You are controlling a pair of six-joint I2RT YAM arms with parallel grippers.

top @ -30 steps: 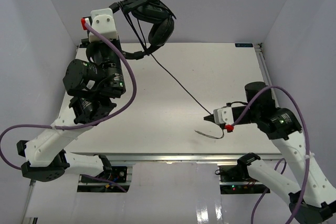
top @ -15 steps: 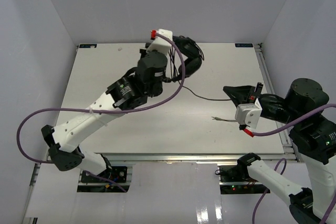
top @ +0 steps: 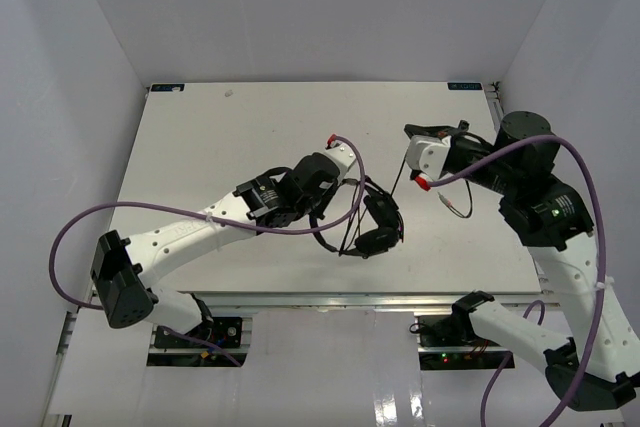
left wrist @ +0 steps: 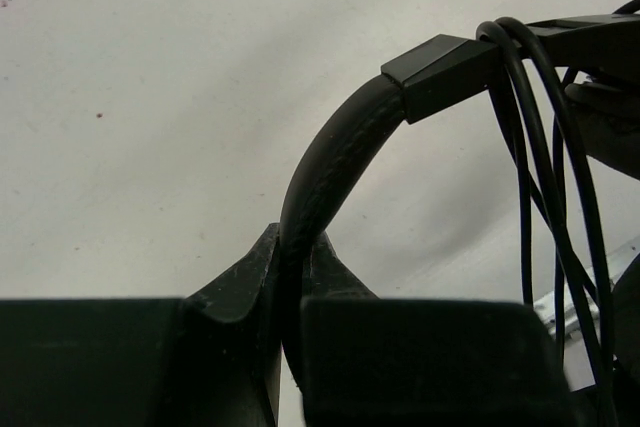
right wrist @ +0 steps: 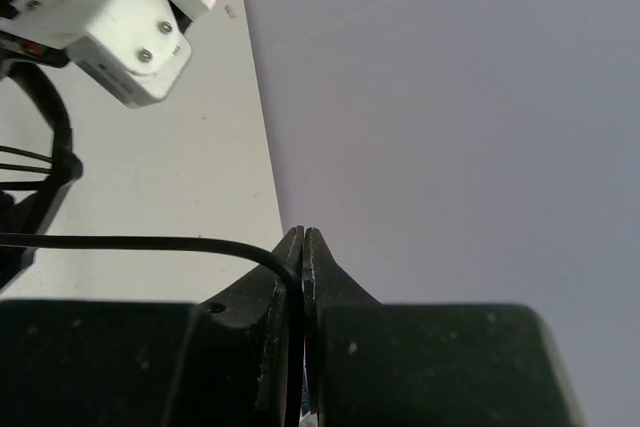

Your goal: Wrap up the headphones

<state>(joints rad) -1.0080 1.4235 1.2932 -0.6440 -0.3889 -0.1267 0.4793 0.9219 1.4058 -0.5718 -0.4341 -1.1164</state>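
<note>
Headband grip: my left gripper is clamped on the padded headband of the headphones, with a finger pressed to each side of it.
Left wrist view only: the headband rises up and to the right into a square black bracket. Several thin strands of cable hang looped over it. The top view is too small to sort them.
Headphones, place: low over the table, toward its near edge and a little right of centre, just beyond my left wrist. I cannot tell whether the ear cups touch the surface.
Headphones, axis: roughly left to right, with the headband at my left gripper and the cups pointing right.
Cable grip: my right gripper is pinched closed on the cable, which comes in straight from the left and bends into the fingertips.
Right wrist view only: the white camera mount on my left wrist shows at upper left.
Top view only: the cable runs straight from the cups back to my right gripper, farther off and to the right. A short loose tail hangs just beside it.
Surface: white and matte, with faint specks in the left wrist view.
Room: pale lilac-grey walls stand on the left, far and right sides.
</note>
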